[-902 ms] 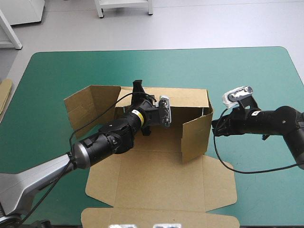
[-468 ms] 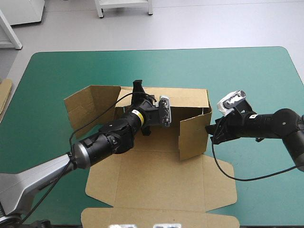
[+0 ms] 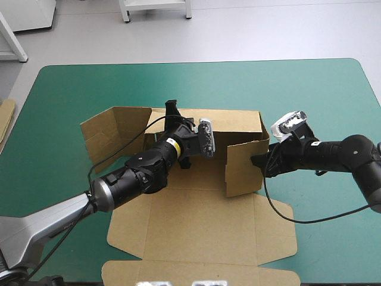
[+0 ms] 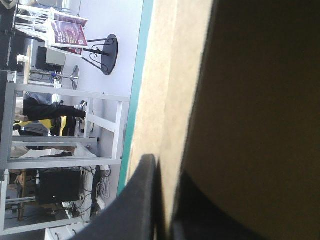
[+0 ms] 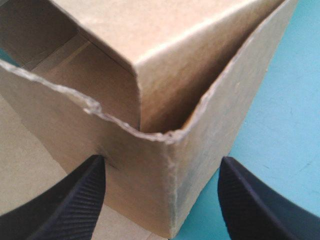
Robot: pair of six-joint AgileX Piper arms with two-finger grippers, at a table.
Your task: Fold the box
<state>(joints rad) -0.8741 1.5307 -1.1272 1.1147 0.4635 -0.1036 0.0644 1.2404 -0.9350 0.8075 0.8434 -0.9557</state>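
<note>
While the box (image 3: 196, 220) fronts the right hand (image 3: 257, 162), spare board (image 3: 5, 119) lies far left.

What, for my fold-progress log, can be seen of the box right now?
The box is a cut sheet of brown board, half formed, on the teal-green cover. Its far wall stands up, pinched at the top edge by the left gripper. The right wall stands upright, its corner between the fingers of the open right gripper. The left flap leans outward; the near panels lie flat.
</note>
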